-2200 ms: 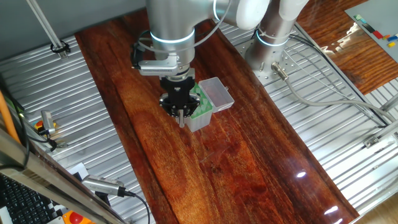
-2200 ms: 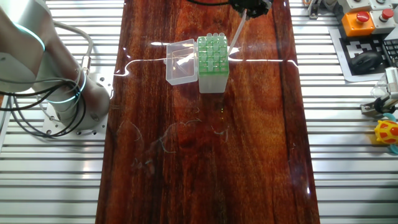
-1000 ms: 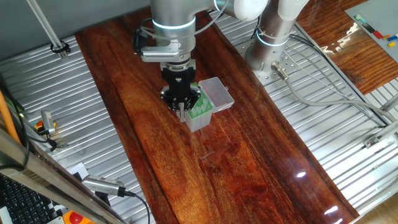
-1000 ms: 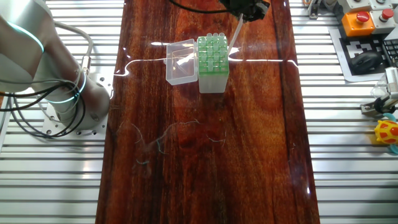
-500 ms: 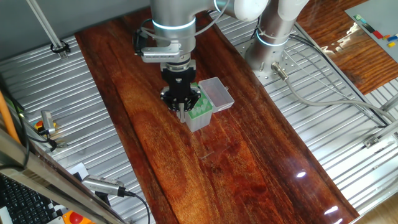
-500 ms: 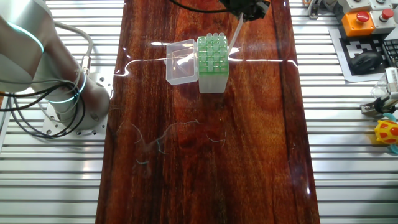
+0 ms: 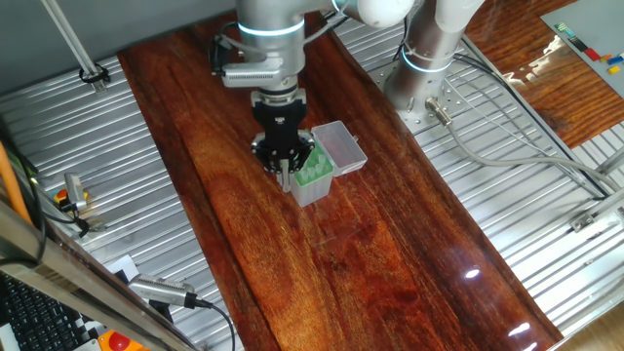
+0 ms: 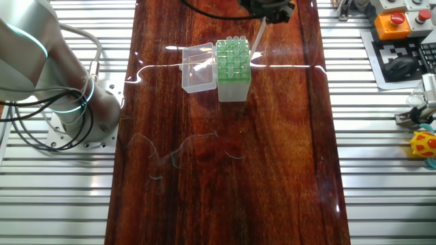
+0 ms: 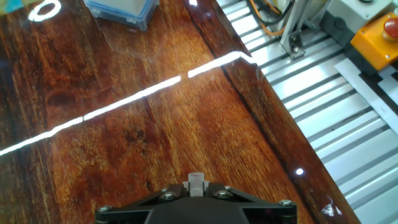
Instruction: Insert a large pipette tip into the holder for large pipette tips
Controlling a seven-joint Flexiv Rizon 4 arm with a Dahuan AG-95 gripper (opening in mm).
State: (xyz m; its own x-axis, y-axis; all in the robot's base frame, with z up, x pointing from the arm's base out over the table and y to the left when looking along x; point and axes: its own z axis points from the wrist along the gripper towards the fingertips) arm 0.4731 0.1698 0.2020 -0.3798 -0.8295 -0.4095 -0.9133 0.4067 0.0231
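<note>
A dark wooden table (image 7: 390, 244) runs the length of the scene, flanked by ribbed metal panels (image 8: 381, 170). The silver arm (image 7: 268, 29) reaches down over the table from its base (image 7: 419, 93). The holder (image 8: 232, 67), a box with a green rack of round holes and pale sides, stands on the wood with its translucent lid (image 8: 198, 67) hinged open and lying flat beside it. The gripper (image 7: 285, 166) hangs at one edge of the holder, on the side away from the lid; in the other fixed view only its lower end shows at the top of the frame (image 8: 271, 10). Its fingers are closed on the upper end of the tip (image 8: 255, 39), a thin clear cone that hangs point down and slightly tilted. The point appears to end just beside the rack's outer edge, though whether it touches the holder cannot be told. In the hand view the top of the tip (image 9: 196, 182) shows as a pale stub between the jaws, over bare wood. A yellow toy (image 8: 424, 145) lies on the panel at the far edge.
</note>
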